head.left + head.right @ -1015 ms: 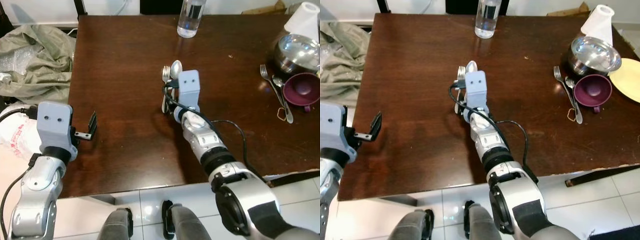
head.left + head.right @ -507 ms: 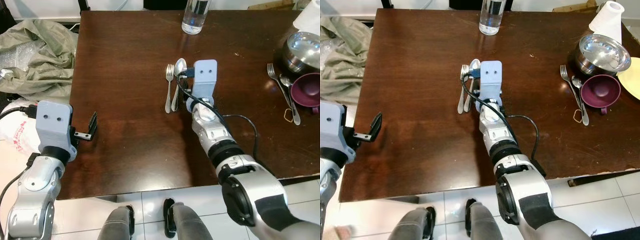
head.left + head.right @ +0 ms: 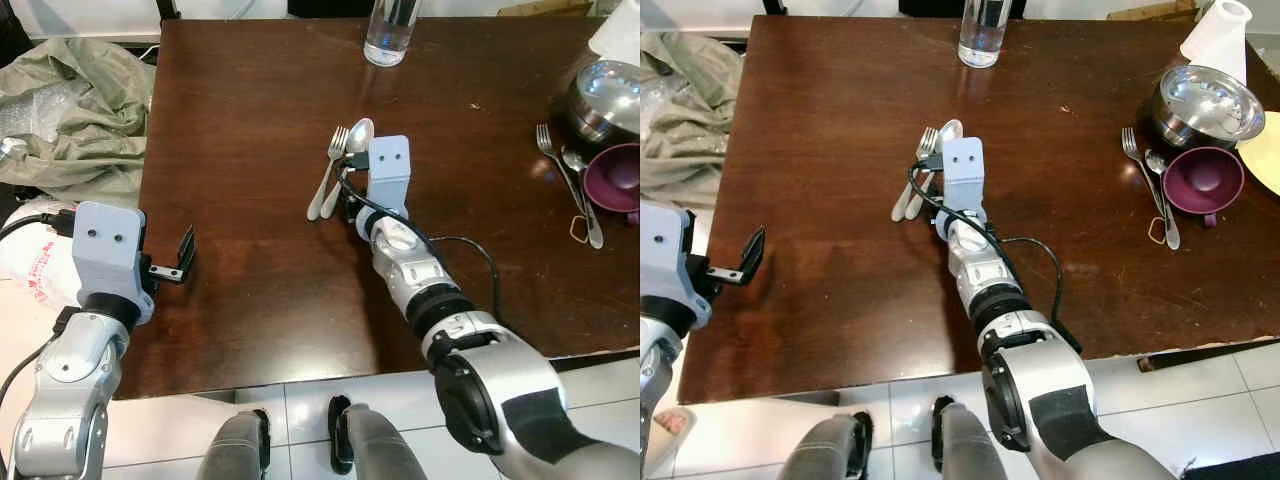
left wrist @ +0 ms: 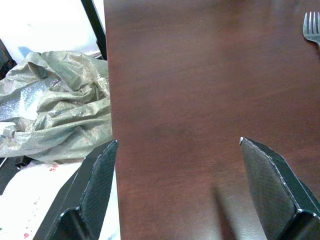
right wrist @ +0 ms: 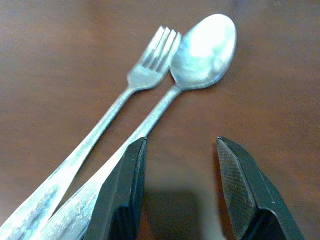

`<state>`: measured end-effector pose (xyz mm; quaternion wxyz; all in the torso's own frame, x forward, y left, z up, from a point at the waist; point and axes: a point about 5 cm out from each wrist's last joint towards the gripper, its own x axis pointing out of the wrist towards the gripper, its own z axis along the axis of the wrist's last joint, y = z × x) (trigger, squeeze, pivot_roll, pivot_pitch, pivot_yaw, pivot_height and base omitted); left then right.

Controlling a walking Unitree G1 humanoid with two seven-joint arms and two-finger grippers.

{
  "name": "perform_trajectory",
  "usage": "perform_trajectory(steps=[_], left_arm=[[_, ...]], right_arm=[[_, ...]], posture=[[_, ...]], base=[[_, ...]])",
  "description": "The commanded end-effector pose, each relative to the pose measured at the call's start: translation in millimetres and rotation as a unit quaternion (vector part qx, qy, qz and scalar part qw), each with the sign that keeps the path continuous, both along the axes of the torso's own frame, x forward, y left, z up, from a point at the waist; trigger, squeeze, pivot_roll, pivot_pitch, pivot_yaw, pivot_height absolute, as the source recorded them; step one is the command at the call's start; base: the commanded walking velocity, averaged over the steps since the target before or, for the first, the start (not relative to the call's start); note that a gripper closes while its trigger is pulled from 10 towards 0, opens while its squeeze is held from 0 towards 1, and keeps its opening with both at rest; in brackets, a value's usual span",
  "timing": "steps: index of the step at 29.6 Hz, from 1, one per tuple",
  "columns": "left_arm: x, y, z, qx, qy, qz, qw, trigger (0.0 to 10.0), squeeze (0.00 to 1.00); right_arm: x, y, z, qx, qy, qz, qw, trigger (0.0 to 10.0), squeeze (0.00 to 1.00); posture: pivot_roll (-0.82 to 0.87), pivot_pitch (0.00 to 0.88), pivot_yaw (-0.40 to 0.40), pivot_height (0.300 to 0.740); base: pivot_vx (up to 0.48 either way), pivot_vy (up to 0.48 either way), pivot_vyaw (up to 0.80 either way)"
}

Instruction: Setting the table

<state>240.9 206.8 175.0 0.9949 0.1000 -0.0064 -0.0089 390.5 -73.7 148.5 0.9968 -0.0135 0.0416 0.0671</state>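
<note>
1. Cutlery is the concern: a fork and a spoon lie side by side, touching along their handles, near the middle of the dark wooden table, slanted with their heads toward the far edge.
2. Both look to be thin polished metal; the robot should find them light, stiff and slippery, and lying so flat that the fingers would have little to get under; the narrow handle, about midway, seems the best place to pinch, one piece at a time.
3. Right gripper rests low over the table just beside the spoon's handle, fingers spread and empty, one finger at the handle's edge.
4. Left gripper hovers open over the table's near left edge, holding nothing.
5. Table's surface is hard, glossy and level, so metal would likely skid when nudged.
6. Farther off stand a water bottle at the far edge and, at the right, a steel bowl, a purple cup and a second fork and spoon; a crumpled olive plastic sheet lies off the table's left side; white tiled floor shows below.
</note>
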Motion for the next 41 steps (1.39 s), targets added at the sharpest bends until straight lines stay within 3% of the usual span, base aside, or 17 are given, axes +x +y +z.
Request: perform_trajectory(steps=[1,10,15,22,27,34,41], left_arm=[[-4.0,0.5,-2,0.003,0.009,0.001,1.0,10.0,0.0],[-4.6,-0.2,-2,0.002,0.011,0.001,1.0,10.0,0.0],[-7.1,-0.2,-1,0.002,0.01,0.006,1.0,10.0,0.0],[-9.2,0.5,-1,0.002,0.011,0.011,1.0,10.0,0.0],[-9.2,0.0,-2,-0.001,0.011,0.013,1.0,10.0,0.0],[-7.1,-2.5,-4,-0.005,0.013,0.009,1.0,10.0,0.0],[-3.4,-5.6,-4,-0.008,0.012,0.003,1.0,10.0,0.0]], right_arm=[[0.5,3.9,3,-0.002,-0.009,0.003,1.0,10.0,0.0],[4.4,12.4,20,0.009,-0.037,0.011,0.999,10.0,0.0],[-0.9,24.4,0,-0.036,0.028,0.011,0.999,10.0,0.0],[-5.5,36.2,-6,-0.046,0.042,0.035,0.997,10.0,0.0],[-5.5,15.7,-19,-0.075,0.076,-0.016,0.994,10.0,0.0],[-6.7,-14.0,-32,-0.04,0.091,-0.052,0.994,10.0,0.0],[-9.4,-15.7,-36,-0.016,0.081,-0.034,0.996,10.0,0.0]], posture=[[0.12,0.18,0.03,0.74],[0.12,0.183,0.026,0.74],[0.14,0.189,0.015,0.74],[0.14,0.19,0.007,0.74],[0.13,0.19,0.006,0.74],[0.1,0.184,0.011,0.74],[0.09,0.176,0.015,0.74]], base=[[0.0,0.0,0.0],[0.0,0.0,0.0],[0.0,0.0,0.0],[0.0,0.0,0.0],[0.0,0.0,0.0],[0.0,0.0,0.0],[0.0,0.0,0.0]])
